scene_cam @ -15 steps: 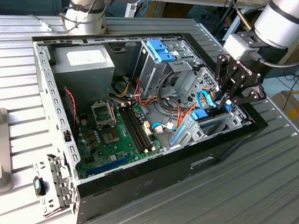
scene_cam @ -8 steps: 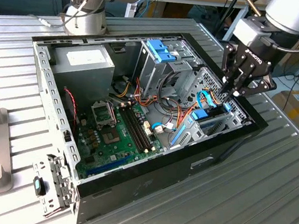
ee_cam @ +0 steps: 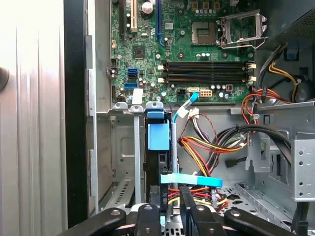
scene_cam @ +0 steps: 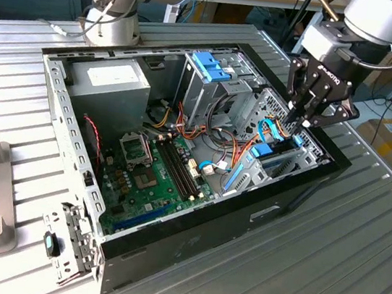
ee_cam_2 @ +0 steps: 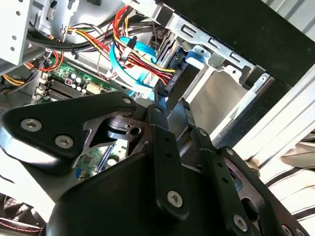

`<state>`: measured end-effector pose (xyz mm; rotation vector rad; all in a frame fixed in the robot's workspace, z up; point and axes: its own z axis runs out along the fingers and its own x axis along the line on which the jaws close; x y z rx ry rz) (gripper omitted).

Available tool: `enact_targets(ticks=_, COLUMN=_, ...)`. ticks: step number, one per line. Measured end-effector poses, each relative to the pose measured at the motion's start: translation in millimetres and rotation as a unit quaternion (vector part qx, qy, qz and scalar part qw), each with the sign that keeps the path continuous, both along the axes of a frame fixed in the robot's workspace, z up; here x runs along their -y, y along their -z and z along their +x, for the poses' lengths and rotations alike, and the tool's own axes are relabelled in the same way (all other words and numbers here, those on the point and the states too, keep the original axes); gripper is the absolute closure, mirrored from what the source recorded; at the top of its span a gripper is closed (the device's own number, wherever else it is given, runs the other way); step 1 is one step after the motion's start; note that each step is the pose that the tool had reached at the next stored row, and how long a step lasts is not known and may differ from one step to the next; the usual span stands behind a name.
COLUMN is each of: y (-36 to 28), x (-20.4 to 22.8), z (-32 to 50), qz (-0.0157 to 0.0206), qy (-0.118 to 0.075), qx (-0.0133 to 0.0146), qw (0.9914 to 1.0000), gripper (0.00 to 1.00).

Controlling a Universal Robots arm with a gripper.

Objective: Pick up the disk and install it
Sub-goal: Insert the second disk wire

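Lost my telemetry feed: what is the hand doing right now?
Hand: closed on the upright silver hard drive in its light blue plastic carrier, inside the metal bay.

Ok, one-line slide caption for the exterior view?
Gripper lowered into the open computer case, at the disk standing on edge in its bay.

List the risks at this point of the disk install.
1. The disk stands on edge in a narrow bay slot by the case wall; if pushed slightly tilted it could jam on the metal bay rail.
2. Red, yellow and orange power wires and a blue flat cable lie right beside the gripper; they could snag or get pinched.
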<state>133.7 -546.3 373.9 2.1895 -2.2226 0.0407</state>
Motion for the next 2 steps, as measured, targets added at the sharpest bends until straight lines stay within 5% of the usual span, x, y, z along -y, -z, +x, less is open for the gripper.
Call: enact_targets(ticks=2, y=0.0, x=0.0, z=-0.1, qz=0.0, qy=0.0, qx=0.0, qw=1.0, gripper=0.7)
